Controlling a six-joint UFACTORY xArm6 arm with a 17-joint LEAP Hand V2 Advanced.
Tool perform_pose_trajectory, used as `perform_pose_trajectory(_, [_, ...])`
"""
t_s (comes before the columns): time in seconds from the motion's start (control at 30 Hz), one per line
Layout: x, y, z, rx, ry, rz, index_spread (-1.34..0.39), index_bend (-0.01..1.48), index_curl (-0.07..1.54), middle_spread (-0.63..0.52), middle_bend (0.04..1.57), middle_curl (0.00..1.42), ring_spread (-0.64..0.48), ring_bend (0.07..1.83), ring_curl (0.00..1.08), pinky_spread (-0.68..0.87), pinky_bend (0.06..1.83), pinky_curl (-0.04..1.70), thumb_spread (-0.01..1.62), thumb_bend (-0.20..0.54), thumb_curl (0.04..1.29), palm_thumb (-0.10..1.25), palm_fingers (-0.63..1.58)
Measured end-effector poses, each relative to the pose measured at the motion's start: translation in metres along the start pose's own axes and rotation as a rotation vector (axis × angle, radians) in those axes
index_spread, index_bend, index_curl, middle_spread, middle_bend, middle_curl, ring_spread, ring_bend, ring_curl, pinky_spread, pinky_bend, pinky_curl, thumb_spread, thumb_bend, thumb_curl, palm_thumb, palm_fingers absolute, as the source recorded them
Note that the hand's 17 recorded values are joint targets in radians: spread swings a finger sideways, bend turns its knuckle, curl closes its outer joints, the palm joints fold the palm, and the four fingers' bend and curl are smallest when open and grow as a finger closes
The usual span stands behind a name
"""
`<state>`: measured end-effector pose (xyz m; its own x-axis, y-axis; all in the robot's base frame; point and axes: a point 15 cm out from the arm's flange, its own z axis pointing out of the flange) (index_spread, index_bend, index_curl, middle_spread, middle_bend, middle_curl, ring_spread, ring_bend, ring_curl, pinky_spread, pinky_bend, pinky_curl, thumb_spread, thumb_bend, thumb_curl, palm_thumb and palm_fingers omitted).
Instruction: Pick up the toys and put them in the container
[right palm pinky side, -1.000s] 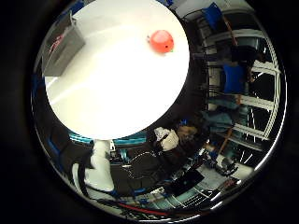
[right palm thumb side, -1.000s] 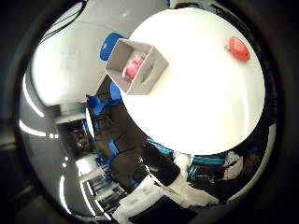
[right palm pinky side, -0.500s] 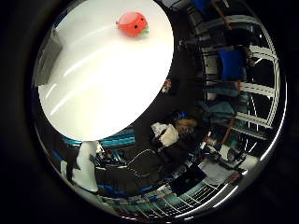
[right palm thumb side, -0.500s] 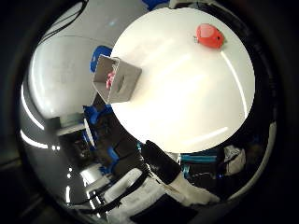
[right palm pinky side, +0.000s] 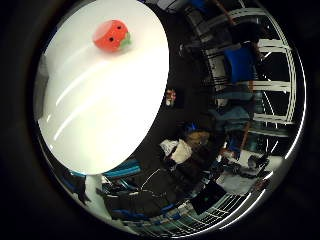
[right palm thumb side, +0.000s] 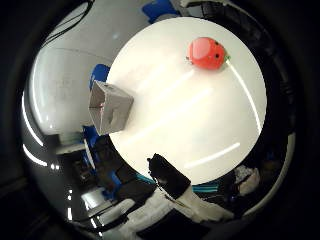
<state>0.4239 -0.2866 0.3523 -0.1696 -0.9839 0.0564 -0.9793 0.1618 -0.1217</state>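
Since half a second ago the whole view has swung, so that's the camera moving with the hand, not the things sliding around. Red strawberry-looking plush toy (right palm thumb side: 207, 53) with two black dot eyes and a bit of green at one side now sits bigger in both palm views. It's lying on the round white surface (right palm thumb side: 190, 125) out near the rim, in the upper right of the thumb side view and the upper left of the little finger side view.

Grey box container (right palm thumb side: 109, 107) stands on the same surface at the opposite edge, left of centre in the thumb side view, well apart from the toy. From this angle you can see partly inside it, with a bit of something pink-red there.

Hand (right palm thumb side: 172, 192): only a black and white part pokes in at the bottom of the thumb side view, so I can't tell how the fingers are set.
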Motion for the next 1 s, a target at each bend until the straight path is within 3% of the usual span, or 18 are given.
perform_pose_trajectory(0.37, [0.029,-0.067,0.028,0.024,-0.006,0.062,-0.36,0.16,0.27,0.14,0.19,0.3,0.24,0.27,0.27,0.46,0.42,0.31,1.14,-0.021,0.28,0.44,0.05])
perform_pose_trajectory(1.0, [-0.002,-0.145,0.131,0.125,-0.021,0.044,-0.37,0.16,0.27,0.1,0.19,0.32,0.22,0.3,0.27,0.46,0.44,0.31,1.12,-0.023,0.27,0.39,0.12])
